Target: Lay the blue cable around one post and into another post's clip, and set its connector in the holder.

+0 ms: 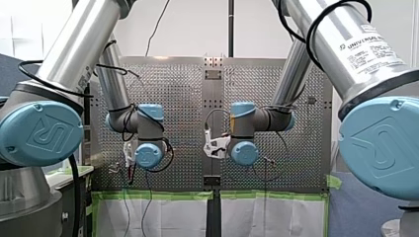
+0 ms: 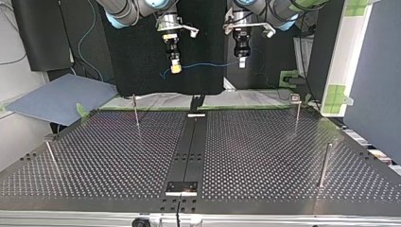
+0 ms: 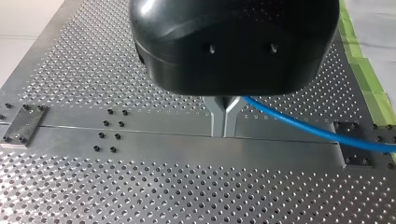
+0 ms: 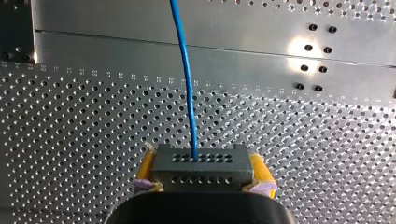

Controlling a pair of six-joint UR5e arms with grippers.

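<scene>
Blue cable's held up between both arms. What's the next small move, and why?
The right end effector grips the connector, the left end effector pinches the blue cable, and the cable hangs above the posts, touching none. So probably lower both together toward the table.

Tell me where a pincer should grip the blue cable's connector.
Grip the connector across its two short ends, from behind, opposite the holed face where the blue cable exits; those ends look flat and parallel, as my right pincer holds it.
</scene>
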